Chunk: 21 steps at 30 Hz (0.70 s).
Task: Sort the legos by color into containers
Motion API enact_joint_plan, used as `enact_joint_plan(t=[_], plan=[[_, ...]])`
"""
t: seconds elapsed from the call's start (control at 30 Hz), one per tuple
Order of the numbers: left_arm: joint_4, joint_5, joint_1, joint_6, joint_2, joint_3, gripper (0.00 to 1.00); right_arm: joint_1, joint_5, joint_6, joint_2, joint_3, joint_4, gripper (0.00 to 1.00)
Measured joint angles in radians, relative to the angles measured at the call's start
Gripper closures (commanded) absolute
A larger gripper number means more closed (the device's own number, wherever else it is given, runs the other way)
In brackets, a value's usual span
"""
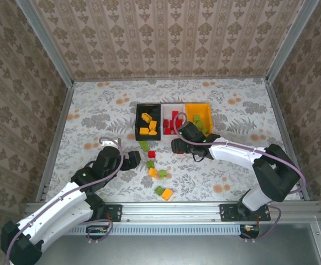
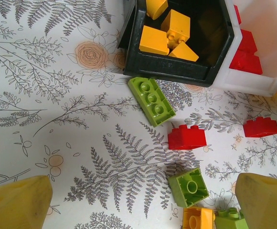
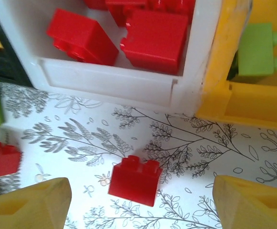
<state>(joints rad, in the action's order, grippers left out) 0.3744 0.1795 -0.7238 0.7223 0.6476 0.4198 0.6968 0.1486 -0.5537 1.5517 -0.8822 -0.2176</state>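
Fern-printed tablecloth (image 1: 94, 116), damask-papered walls (image 1: 171, 38) — left hand (image 2: 140, 202) and right hand (image 3: 140, 205) both spread apart, empty.

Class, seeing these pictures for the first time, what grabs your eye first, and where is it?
The row of bins at the table's centre stands out: black, white and orange-yellow, holding sorted bricks. Just in front, loose bricks lie scattered, and the right gripper hangs open over one red brick.

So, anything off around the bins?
Nothing stands out: orange-yellow bricks in the black bin, red bricks in the white bin, green bricks in the orange-yellow bin; loose bricks lie unsorted on the table.
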Motion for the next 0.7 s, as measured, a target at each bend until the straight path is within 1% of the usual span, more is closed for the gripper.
enact_joint_plan(t=[0.1, 0.17, 0.3, 0.5, 0.6, 0.7], plan=[[0.0, 0.0, 0.0, 0.004, 0.0, 0.0, 0.0, 0.0, -0.002, 0.0, 0.044, -0.001, 0.037, 0.27], [0.0, 0.0, 0.004, 0.005, 0.0, 0.0, 0.0, 0.0, -0.002, 0.001, 0.077, -0.005, 0.045, 0.31], [0.0, 0.0, 0.006, 0.006, 0.0, 0.0, 0.0, 0.0, -0.002, 0.0, 0.144, -0.027, 0.045, 0.44], [0.0, 0.0, 0.006, 0.008, 0.0, -0.001, 0.0, 0.0, -0.006, -0.007, 0.154, -0.027, 0.053, 0.64], [0.0, 0.0, 0.006, 0.008, 0.0, -0.001, 0.0, 0.0, -0.014, -0.007, 0.145, -0.027, 0.057, 0.68], [0.0, -0.002, 0.006, 0.008, 0.0, -0.001, 0.0, 0.0, -0.026, -0.007, 0.108, -0.027, 0.053, 0.68]])
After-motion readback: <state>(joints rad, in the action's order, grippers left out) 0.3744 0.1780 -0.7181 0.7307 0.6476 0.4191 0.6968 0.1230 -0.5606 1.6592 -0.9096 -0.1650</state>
